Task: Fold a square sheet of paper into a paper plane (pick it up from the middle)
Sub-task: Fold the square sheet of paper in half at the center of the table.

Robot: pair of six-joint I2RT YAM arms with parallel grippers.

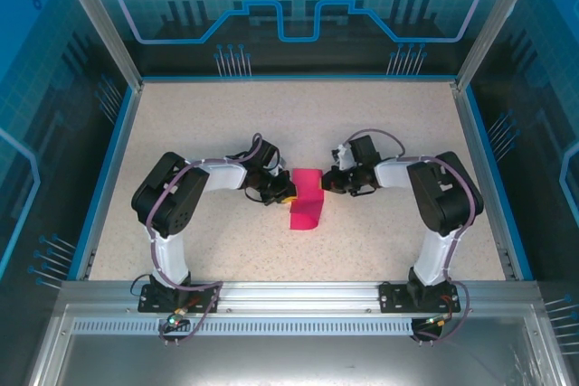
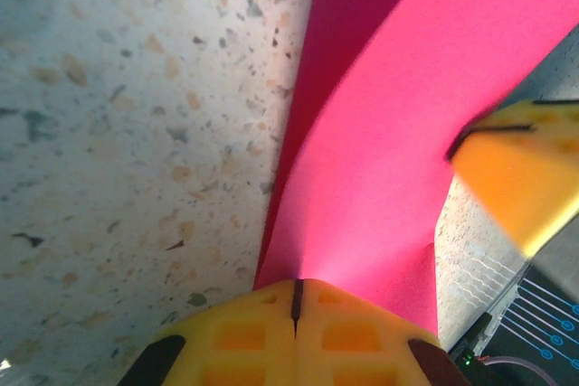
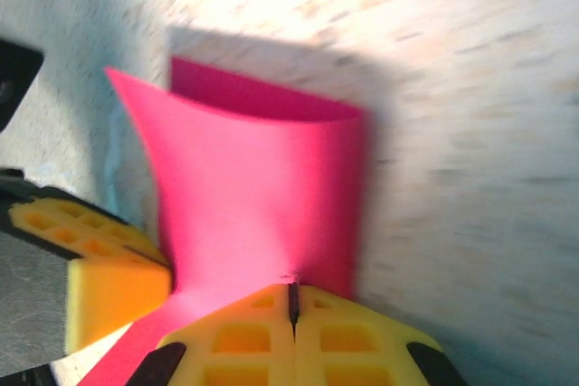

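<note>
The square sheet of paper (image 1: 305, 201) is magenta-pink, folded over on itself and curved, and hangs just above the middle of the table. My left gripper (image 1: 287, 193) is shut on its left edge and my right gripper (image 1: 327, 181) is shut on its upper right edge. In the left wrist view the sheet (image 2: 389, 133) runs up and away from my closed yellow jaws (image 2: 297, 285), with a right fingertip (image 2: 520, 174) at the far side. Seen from the right wrist, the paper (image 3: 253, 187) bows out from the pinched jaws (image 3: 292, 288), and the left fingers (image 3: 99, 259) sit low on the left.
The speckled beige table (image 1: 217, 115) has a blue rim (image 1: 98, 178) on its sides. Aluminium posts (image 1: 95, 20) rise at the back corners. A metal rail (image 1: 289, 294) carries both arm bases along the near edge.
</note>
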